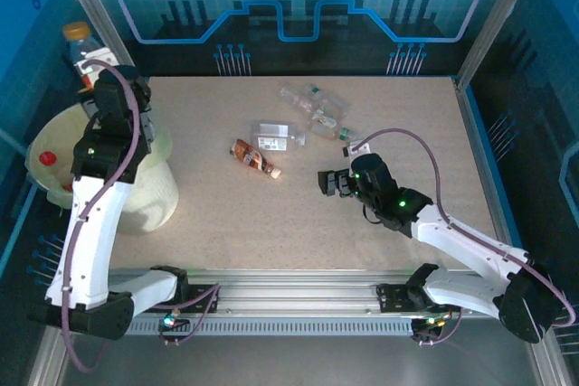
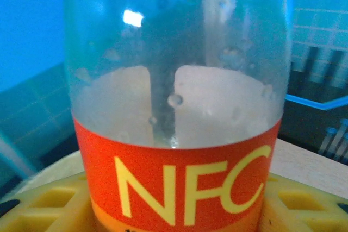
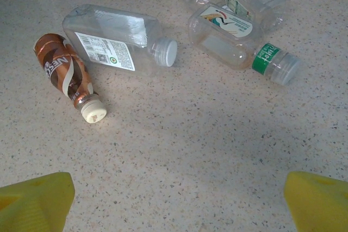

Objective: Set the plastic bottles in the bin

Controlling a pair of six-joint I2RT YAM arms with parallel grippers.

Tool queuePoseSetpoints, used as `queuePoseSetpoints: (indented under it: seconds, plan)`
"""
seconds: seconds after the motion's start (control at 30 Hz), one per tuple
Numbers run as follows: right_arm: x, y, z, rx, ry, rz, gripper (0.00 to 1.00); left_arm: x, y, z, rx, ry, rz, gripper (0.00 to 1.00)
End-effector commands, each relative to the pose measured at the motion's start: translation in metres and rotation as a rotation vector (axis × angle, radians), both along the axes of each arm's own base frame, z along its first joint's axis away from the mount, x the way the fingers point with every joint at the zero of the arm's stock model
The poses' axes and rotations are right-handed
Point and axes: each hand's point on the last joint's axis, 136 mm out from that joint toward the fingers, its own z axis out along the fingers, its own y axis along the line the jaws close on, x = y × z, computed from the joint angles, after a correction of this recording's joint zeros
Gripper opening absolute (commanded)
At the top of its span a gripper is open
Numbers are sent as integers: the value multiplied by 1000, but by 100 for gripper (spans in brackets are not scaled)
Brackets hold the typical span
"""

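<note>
A: Nearest, right gripper (image 1: pixel 326 183), jaws spread wide, nothing held. Brown bottle (image 3: pixel 68 74) at ten o'clock, lying flat.
B: Probably light, slick, crushable; grip across the waist.
A: Clear bottles (image 1: pixel 312 110) at twelve. Farthest, at ten, left gripper (image 1: pixel 92 77) letting go of orange-label bottle (image 2: pixel 176 134), raised by bin (image 1: pixel 152 192).

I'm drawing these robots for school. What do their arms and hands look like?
The left arm and right arm are white with black joints and looping purple cables. The left hand and right hand have yellow fingers. Green lights dot the right wrist.
</note>
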Motion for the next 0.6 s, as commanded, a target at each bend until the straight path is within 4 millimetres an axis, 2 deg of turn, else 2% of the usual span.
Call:
queuePoseSetpoints:
  seconds: [0.0,0.17,0.4,0.57]
  plan:
    - [8,4,16,25,-35,6,100,-11,30,-3,1,4,96,58]
    - [10,6,15,23,-31,11,100,-32,68,-33,-120,21,209,60]
    - [12,8,14,16,-26,18,100,-56,99,-76,-319,17,311,64]
    - [13,8,13,11,-22,17,100,-65,108,-91,-423,5,350,80]
